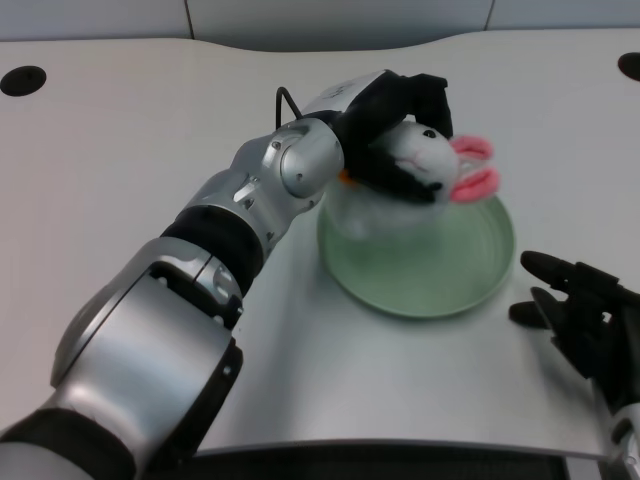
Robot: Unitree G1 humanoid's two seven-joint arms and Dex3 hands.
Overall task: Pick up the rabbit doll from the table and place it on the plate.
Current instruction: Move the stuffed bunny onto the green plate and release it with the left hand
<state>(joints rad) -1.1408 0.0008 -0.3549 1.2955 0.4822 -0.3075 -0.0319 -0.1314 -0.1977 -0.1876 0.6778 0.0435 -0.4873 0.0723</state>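
**A:** where's the rabbit doll at?

**B:** In the left robot hand, fingers wrapped round its body, up over the 11 o'clock edge of the green plate. Pink ears point to 3 o'clock.

**A:** anything near it?

**B:** Right robot hand sits at the plate's 4 o'clock. White counter, dark holes in the far corners, black cable behind the wrist.

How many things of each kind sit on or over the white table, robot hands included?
Rabbit doll: 1
Green plate: 1
Robot hands: 2, left hand holding the doll, right hand
Total: 4
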